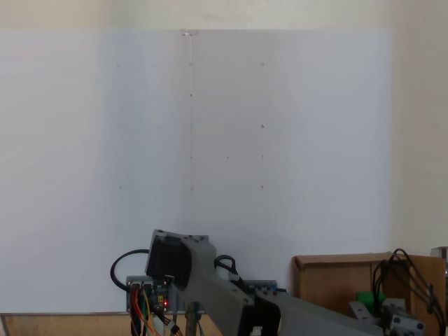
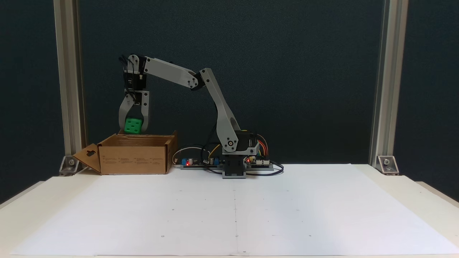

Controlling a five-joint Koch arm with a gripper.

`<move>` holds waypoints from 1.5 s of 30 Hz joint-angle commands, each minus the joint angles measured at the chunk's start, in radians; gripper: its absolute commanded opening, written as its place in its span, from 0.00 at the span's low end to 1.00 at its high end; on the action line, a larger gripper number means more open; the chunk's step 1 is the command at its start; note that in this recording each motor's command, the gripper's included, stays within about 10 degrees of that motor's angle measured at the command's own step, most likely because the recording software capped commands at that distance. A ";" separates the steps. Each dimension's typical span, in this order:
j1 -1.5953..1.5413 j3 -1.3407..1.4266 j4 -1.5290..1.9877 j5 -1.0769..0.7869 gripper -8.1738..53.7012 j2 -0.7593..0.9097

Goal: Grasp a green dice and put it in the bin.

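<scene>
A bright green dice with darker pips hangs just above the open top of the bin, a brown cardboard box at the left of the table. My gripper points down at a slight tilt over the box and is shut on the dice, one grey finger on each side of it. In the other fixed view, the green dice peeks out at the bottom right, in front of the bin's tan wall and behind the gripper's grey parts and black cables.
A wide white paper sheet covers the table in front of the arm. The arm's base sits at the back centre with circuit boards and wires beside it. Aluminium posts stand at both back corners.
</scene>
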 commanded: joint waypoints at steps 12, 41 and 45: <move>-0.081 -0.028 0.120 -0.049 0.84 0.133; -1.422 -0.018 -0.339 0.308 0.83 0.394; -1.503 0.038 -0.351 0.308 0.84 0.397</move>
